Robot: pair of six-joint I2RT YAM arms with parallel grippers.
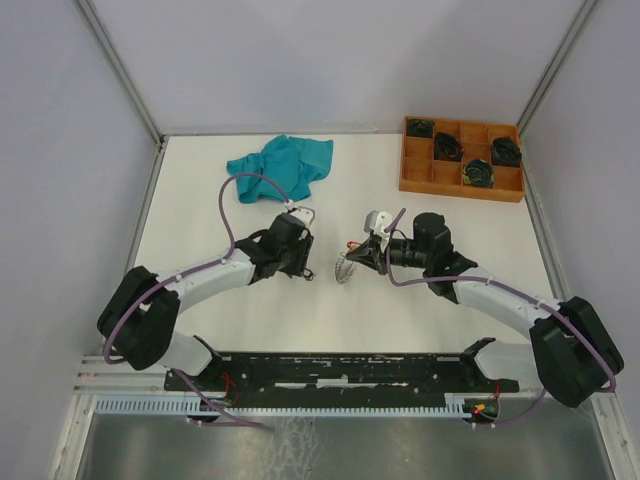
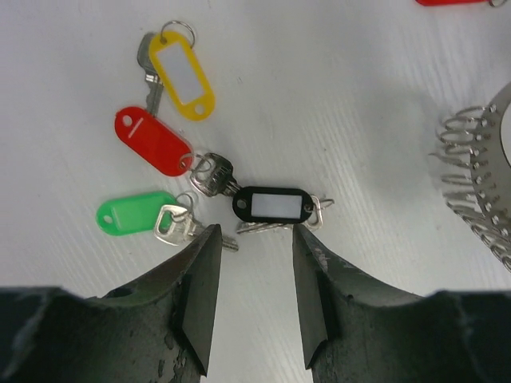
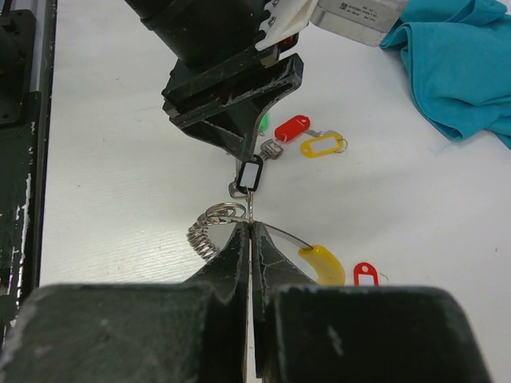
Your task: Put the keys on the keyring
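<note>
Left jaws near black-tagged key (image 2: 271, 205), crosswise

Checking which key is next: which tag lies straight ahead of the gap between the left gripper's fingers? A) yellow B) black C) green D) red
B: the black tag lies just ahead of the open left gripper, across its gap; the green tag lies off to the side.

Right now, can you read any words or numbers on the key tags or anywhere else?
No text can be read.
white label, top edge of the right wrist view: print too small and blurred to read.
black tag, yellow tag: white inserts blank.
red tag, green tag: no writing visible.
</note>
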